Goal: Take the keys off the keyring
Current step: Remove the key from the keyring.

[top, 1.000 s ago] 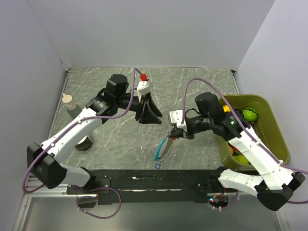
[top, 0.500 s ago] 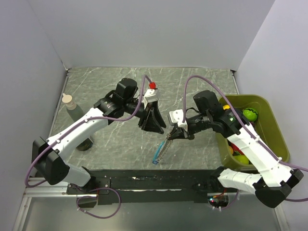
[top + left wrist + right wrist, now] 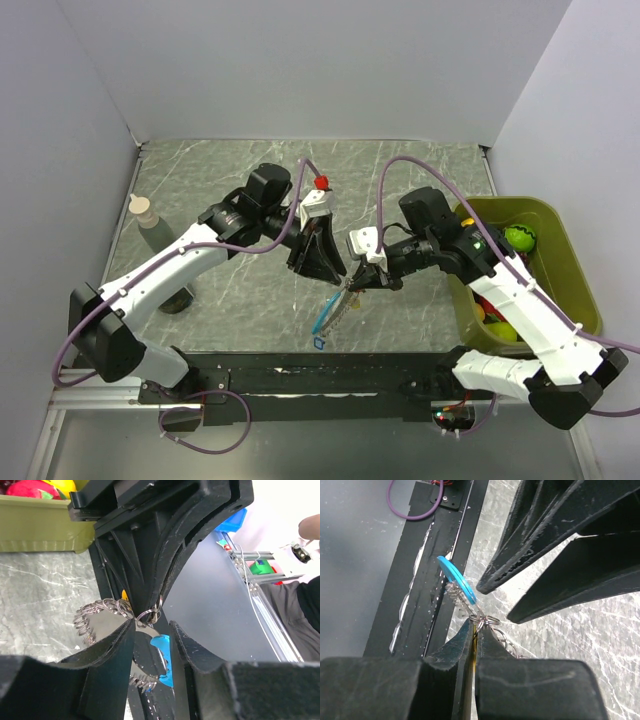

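On inspection: two grippers, namely left gripper [image 3: 322, 272] and right gripper [image 3: 352, 286]; one keyring [image 3: 339, 307]; one light-blue strip [image 3: 322, 318]; one small blue key [image 3: 319, 343]; one olive bin [image 3: 572, 275]; one corked bottle [image 3: 147, 215].

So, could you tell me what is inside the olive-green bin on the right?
Inside the bin, a green toy and red and yellow pieces show; the right arm covers the rest.

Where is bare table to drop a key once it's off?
Bare table runs along the back wall, and between the keyring and the green bin. Centre is crowded: left pincer and right pincer meet there.
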Controlling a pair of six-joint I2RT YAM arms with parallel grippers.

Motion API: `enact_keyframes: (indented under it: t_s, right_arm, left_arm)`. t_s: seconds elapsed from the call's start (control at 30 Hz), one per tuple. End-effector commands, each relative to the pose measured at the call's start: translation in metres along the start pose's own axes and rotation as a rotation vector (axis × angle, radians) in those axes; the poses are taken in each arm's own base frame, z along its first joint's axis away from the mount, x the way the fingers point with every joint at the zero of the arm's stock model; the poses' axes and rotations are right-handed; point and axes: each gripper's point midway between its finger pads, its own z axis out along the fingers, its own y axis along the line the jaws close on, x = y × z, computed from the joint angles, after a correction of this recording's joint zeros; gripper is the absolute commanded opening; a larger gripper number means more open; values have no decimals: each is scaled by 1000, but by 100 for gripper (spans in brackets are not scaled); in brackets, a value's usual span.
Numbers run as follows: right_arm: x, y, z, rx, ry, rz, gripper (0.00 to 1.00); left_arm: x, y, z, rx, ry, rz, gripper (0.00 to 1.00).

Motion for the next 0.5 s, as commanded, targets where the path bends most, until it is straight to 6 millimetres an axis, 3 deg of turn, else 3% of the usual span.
enact_keyframes:
  t_s: [0.0, 0.2, 0.33, 0.47]
  right_arm:
    - [-24, -5, -8, 16, -53, -64, 0]
    - [-25, -3, -9, 10, -57, -65, 0]
    - [-22, -4, -8, 13, -53, -63, 0]
    - [-19, -5, -8, 25, -45, -63, 0]
  left_arm:
    - [-11, -11, 3, 55, -7, 67, 39]
    - [-9, -9, 6, 61, -3, 56, 39]
    - [-10, -12, 7, 79, -2, 56, 28]
    - [-10, -14, 7, 98, -4, 51, 23]
